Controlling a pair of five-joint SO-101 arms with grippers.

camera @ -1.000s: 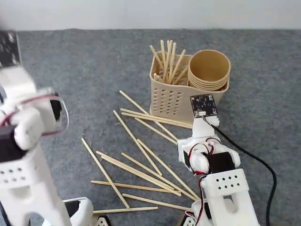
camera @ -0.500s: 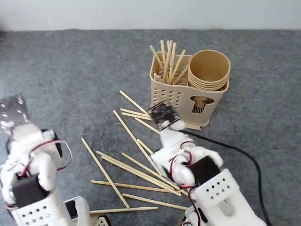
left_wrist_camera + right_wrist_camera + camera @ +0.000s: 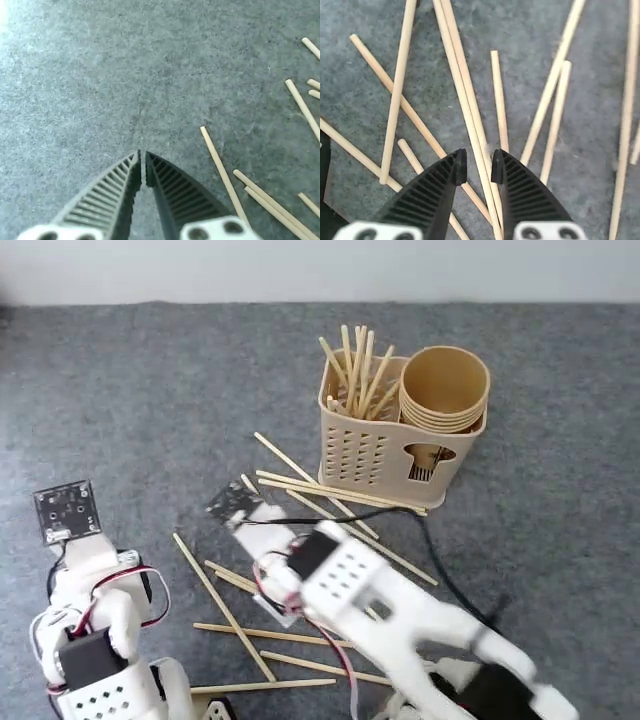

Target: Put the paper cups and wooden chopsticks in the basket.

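**Wooden sticks lying scattered, cups sitting in the basket**

From the high view, the beige perforated plastic basket [image 3: 365,455] is standing toward the far side of the grey felt tabletop [image 3: 150,390]. A stack of tan paper cups [image 3: 445,390] is sitting in one compartment. A bundle of upright wooden chopsticks [image 3: 357,365] is leaning in the compartment beside it. Loose wooden chopsticks [image 3: 225,610] are lying criss-crossed on the felt in front of the basket. The white right arm [image 3: 350,590] is stretching out over that scatter, with a black cable [image 3: 440,575] trailing behind it. The white left arm [image 3: 90,640] is sitting at the near edge, apart from the sticks.

Over to the left wrist view: the left gripper [image 3: 142,159] is hanging over bare felt. Its ribbed dark jaws are pressed nearly together with nothing between them.

Right wrist view now: the right gripper [image 3: 479,165] is hovering low over the scatter, jaws parted a little. A pair of side-by-side chopsticks [image 3: 464,95] is running under the gap. Whether the tips are touching the wood, I cannot tell.
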